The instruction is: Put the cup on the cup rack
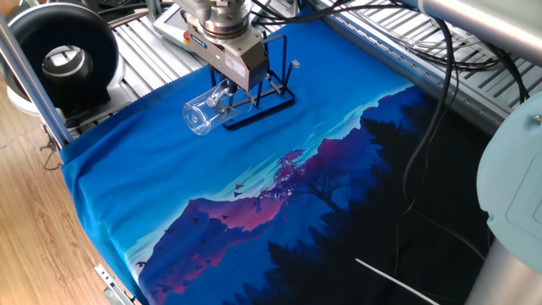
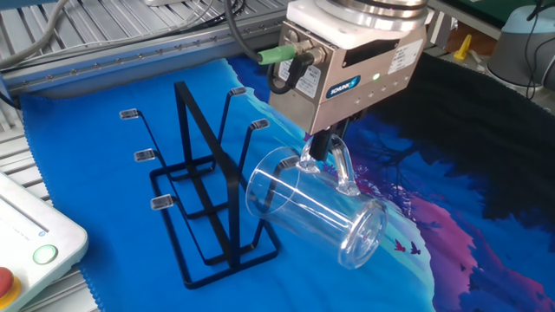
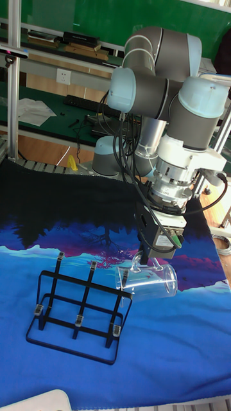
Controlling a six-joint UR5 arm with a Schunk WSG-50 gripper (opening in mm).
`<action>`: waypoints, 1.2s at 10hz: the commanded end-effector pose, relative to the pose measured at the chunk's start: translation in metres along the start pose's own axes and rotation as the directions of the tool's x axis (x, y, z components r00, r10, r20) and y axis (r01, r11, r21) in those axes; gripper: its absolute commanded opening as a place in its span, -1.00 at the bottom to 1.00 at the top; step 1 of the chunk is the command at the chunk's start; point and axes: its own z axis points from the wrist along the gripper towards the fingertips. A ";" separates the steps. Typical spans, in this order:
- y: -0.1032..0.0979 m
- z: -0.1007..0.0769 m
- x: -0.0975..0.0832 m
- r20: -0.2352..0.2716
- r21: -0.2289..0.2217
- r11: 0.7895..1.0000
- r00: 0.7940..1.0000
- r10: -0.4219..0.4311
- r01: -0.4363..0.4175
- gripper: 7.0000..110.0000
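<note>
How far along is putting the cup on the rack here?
Done: the tool has picked the cup up by its handle. In hand: the cup hangs tilted, its open mouth at the cup rack. Left: slipping it further onto the peg and letting go.

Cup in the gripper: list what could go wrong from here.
1. The gripper holds the cup only by its thin handle, tilted; the glass may swivel or slip.
2. The cup's open mouth sits right by the cup rack; it could miss the peg tip and push the light wire frame across the cloth.
</note>
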 end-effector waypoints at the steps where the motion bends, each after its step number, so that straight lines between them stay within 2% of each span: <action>1: -0.001 -0.001 -0.002 0.014 0.005 1.000 1.000 0.006 -0.006 -1.00; 7: -0.002 -0.001 0.001 -0.002 0.001 1.000 1.000 0.013 -0.013 -1.00; 12: -0.003 -0.001 -0.002 0.011 0.007 1.000 1.000 0.015 -0.015 -1.00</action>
